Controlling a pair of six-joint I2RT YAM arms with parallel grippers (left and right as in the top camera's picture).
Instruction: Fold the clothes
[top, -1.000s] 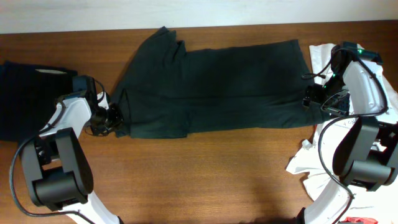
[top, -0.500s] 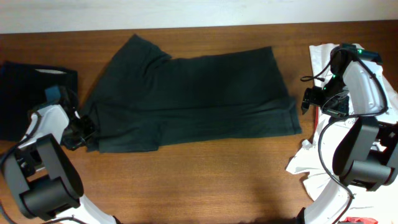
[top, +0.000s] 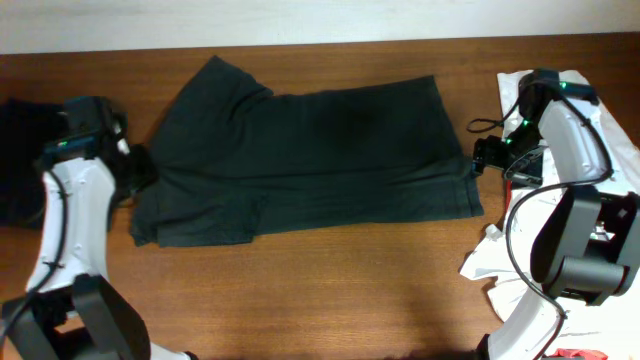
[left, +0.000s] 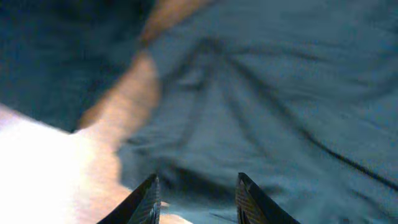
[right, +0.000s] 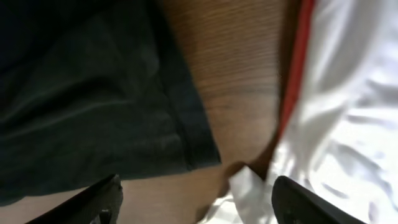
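Left claw (left: 198, 200): fingers moderately apart with nothing between them, hovering over the left end of the T-shirt (top: 310, 150), where the fabric lies rumpled. Right claw (right: 199, 205): fingers spread wide and empty, poised just beside the shirt's right hem, near its nearer corner.

The shirt lies flat on the worktop (top: 320, 290), running lengthwise from left to right. One sleeve points to the far left, and a folded flap lies along the near-left edge. No white lettering shows, so the printed side is probably face down or folded inward.

With one claw at each end, the garment appears to be laid out and smoothed for folding. Judged from this layout, the fold is at an early stage. The next grasp should probably take an edge or corner where the thin cloth can be pinched cleanly.

A dark garment (top: 15, 150) lies at the left edge, and a white cloth (top: 510, 88) with red trim lies at the right, just beside the right claw. It could be caught by mistake.
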